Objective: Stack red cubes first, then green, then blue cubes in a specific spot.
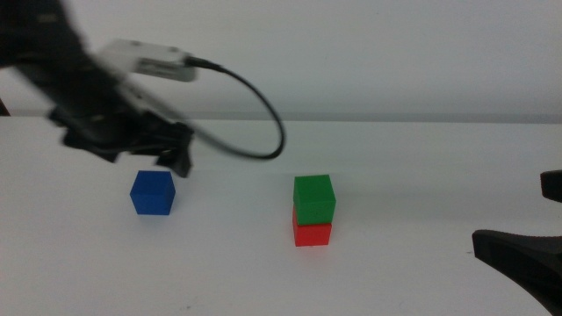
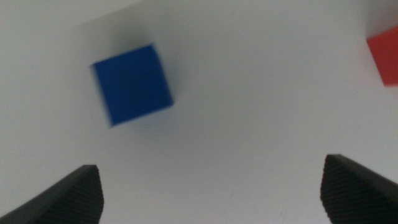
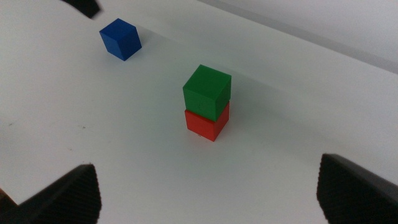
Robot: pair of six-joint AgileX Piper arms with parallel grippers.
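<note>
The left hand (image 1: 171,149) is held spread and empty, just behind and above the blue cube (image 1: 153,192), which rests alone on the surface (image 1: 421,167). The cube has no long axis and is seen turned askew to the jaws; a corner could be pinched and the cube twisted away. The green cube (image 1: 313,198) is stacked on the red cube (image 1: 312,233), slightly offset, so toppling is a risk. The right hand (image 1: 527,250) is parked spread, well apart.

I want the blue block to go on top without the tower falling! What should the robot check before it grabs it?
1. Green cube sits on red cube: ok, slightly twisted.
2. Blue cube stands alone on the table: ok.
3. Left pincer open: ok.
4. Left pincer centred over blue cube: not ok, cube lies off to one side.
5. Right pincer away from the tower: ok.
</note>
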